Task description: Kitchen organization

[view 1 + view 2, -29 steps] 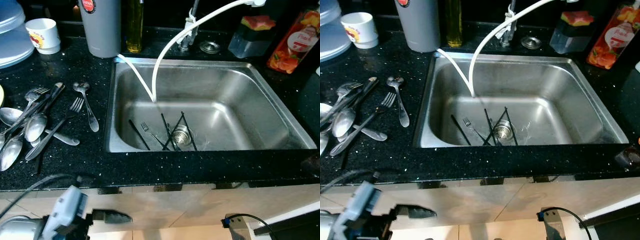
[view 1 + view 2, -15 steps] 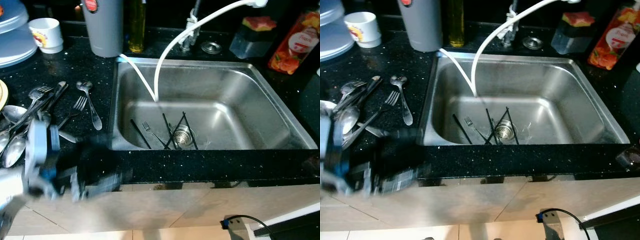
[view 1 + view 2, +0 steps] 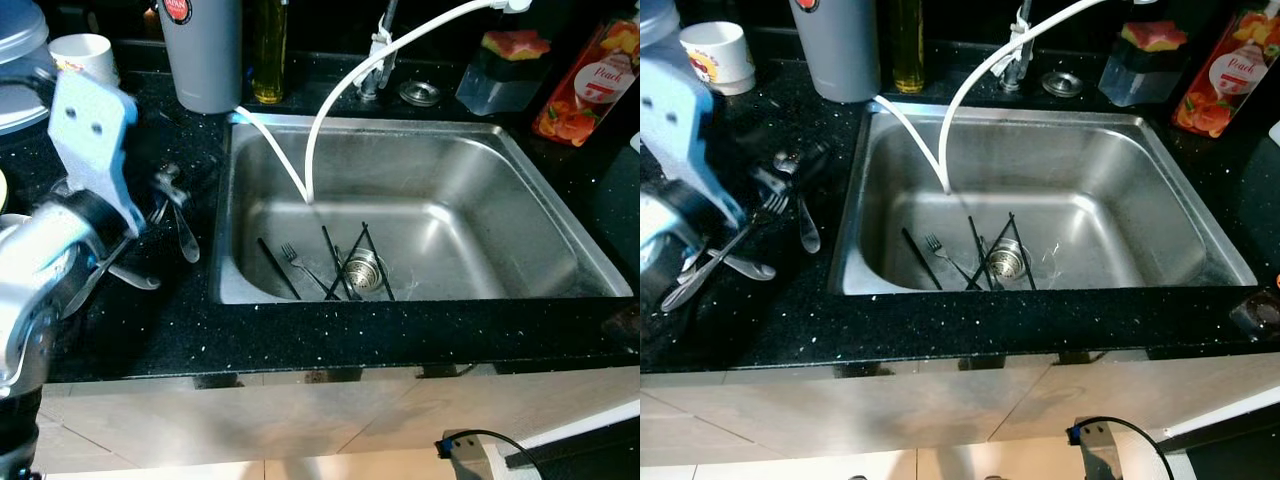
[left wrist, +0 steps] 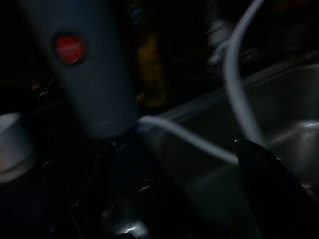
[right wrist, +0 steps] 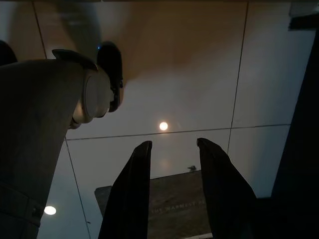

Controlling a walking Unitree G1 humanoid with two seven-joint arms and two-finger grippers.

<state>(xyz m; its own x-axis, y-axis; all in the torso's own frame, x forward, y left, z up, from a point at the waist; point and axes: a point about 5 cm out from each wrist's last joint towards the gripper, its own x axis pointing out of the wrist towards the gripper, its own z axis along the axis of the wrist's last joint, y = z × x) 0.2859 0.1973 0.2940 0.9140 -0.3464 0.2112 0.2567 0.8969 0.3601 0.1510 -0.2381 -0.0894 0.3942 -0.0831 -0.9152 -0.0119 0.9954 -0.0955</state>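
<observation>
Left gripper now raised from below the counter's front edge to over the cutlery left of the sink; jaw state unclear. Right gripper idle, fingers spread. Pickup likely next.

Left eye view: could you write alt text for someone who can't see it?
A robot's silver left arm reaches over loose spoons and forks on a black counter. Beside them, a steel sink holds a fork, black sticks and a white hose.
</observation>
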